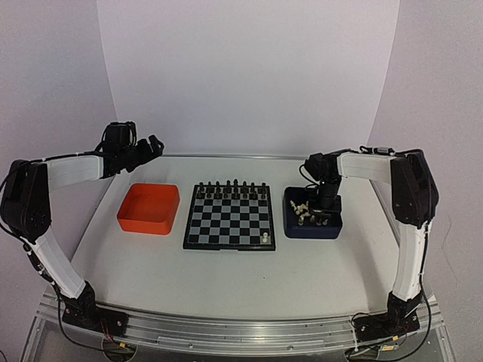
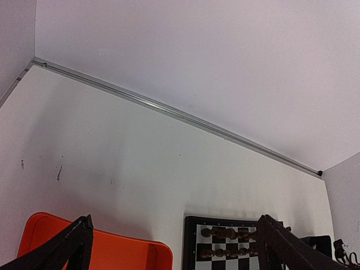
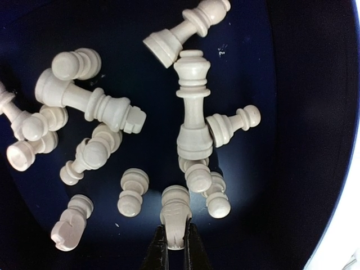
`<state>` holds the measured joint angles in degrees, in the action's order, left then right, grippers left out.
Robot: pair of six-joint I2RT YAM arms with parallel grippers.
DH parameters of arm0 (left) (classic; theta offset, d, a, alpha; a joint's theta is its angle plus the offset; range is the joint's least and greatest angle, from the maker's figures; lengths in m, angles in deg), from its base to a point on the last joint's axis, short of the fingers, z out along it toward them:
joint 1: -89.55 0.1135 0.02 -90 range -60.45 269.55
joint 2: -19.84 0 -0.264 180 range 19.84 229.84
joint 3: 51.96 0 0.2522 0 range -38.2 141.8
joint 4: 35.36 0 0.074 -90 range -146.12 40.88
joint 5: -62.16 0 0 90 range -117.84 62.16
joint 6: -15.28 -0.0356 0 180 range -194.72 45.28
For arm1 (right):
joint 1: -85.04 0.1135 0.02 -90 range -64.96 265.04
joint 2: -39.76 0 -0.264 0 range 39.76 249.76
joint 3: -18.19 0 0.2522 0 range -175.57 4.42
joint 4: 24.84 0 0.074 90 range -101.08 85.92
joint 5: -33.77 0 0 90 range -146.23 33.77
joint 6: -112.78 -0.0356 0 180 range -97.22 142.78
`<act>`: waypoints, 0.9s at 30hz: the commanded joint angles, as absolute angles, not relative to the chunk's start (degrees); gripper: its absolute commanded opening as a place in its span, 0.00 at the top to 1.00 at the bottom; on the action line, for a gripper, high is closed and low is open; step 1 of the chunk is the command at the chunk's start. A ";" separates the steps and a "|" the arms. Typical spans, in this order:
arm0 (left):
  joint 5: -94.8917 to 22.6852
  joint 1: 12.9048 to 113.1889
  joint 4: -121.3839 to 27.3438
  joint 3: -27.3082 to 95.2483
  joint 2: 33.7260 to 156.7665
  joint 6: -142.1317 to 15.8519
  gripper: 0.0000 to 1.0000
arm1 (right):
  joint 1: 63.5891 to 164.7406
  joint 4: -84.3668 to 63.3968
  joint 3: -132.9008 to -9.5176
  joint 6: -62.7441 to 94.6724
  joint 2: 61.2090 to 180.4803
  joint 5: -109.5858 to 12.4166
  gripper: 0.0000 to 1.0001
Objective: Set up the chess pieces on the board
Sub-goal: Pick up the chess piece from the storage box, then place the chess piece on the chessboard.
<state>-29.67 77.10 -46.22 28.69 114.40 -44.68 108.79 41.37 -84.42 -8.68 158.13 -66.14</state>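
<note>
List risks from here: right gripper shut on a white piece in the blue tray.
1. The right gripper pinches the white piece only by its fingertips, near one end; it might pivot or slip on the lift.
2. Neighbouring pieces lie right beside it in the dark blue tray; one could get dragged along.
3. It seems to lie flat, so it may topple when set on the board.

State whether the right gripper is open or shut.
Shut on a chess piece: the right gripper pinches it in the dark blue tray.
</note>
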 commanded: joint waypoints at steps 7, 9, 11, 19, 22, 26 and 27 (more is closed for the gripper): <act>-30.57 76.89 -44.15 28.23 111.78 -44.66 0.00 | 108.83 42.63 -88.07 -6.79 153.31 -64.65 1.00; -30.74 76.91 -44.21 28.29 111.76 -44.70 0.00 | 108.83 42.62 -88.14 -6.53 152.47 -64.30 1.00; -30.82 76.91 -44.26 28.33 111.68 -44.75 0.00 | 108.84 42.62 -88.06 -6.27 151.02 -64.08 1.00; -31.22 76.91 -44.25 27.69 111.22 -44.03 0.00 | 109.06 42.80 -89.16 -3.25 146.14 -57.64 1.00; -31.16 76.89 -44.47 26.45 110.75 -43.17 0.00 | 109.61 42.90 -90.20 -3.15 146.02 -54.86 1.00; -31.94 76.81 -46.07 26.24 110.24 -42.42 0.00 | 111.91 43.64 -93.12 -2.53 147.32 -52.09 1.00; -32.28 76.81 -46.15 26.14 110.07 -42.24 0.00 | 112.75 44.01 -94.05 -2.34 147.75 -51.66 1.00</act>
<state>-30.93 77.10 -46.20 26.70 113.59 -43.57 109.91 42.22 -89.69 -3.76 147.86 -56.34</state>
